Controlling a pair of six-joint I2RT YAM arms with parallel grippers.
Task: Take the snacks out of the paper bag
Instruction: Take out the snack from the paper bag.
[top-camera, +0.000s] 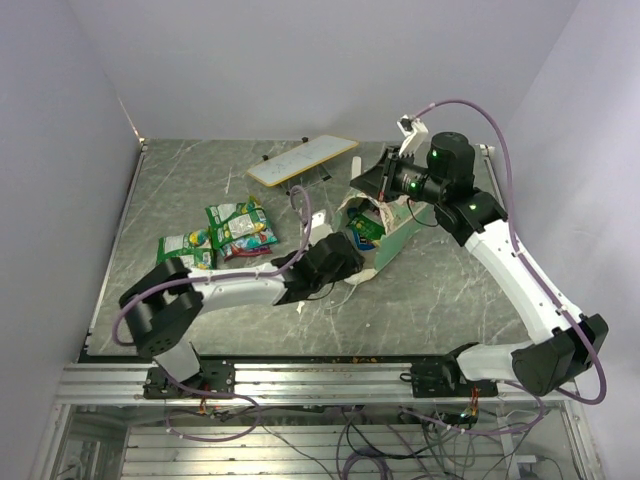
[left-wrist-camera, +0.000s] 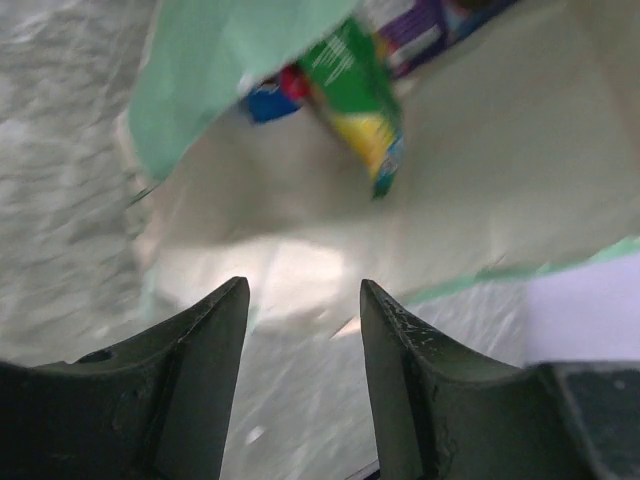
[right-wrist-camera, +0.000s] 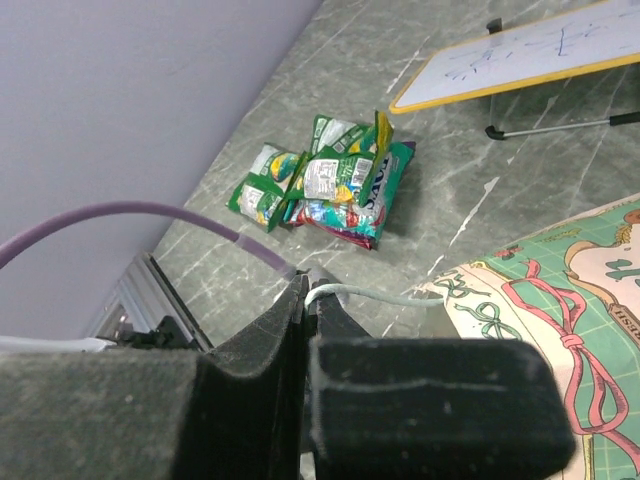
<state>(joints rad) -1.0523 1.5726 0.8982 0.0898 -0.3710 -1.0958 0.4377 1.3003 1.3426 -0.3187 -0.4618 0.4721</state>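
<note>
Grey marble-look table (top-camera: 219, 340) sat under everything, and a flat white board (top-camera: 302, 160) with a yellow edge stood on thin black legs near the far side, faint blue scribbles on it. Plain lavender walls (top-camera: 300, 60) all round, aluminium rail (top-camera: 300, 375) along the near edge

honestly nothing readable here; the packets (right-wrist-camera: 330, 185) have white label panels but the print's too small and blurry; the white board (right-wrist-camera: 520, 50) only has faint blue scribbles; the paper bag (right-wrist-camera: 560, 300) shows ribbon art, no words I can make out; same for the green packet (left-wrist-camera: 355, 90) inside it
</note>
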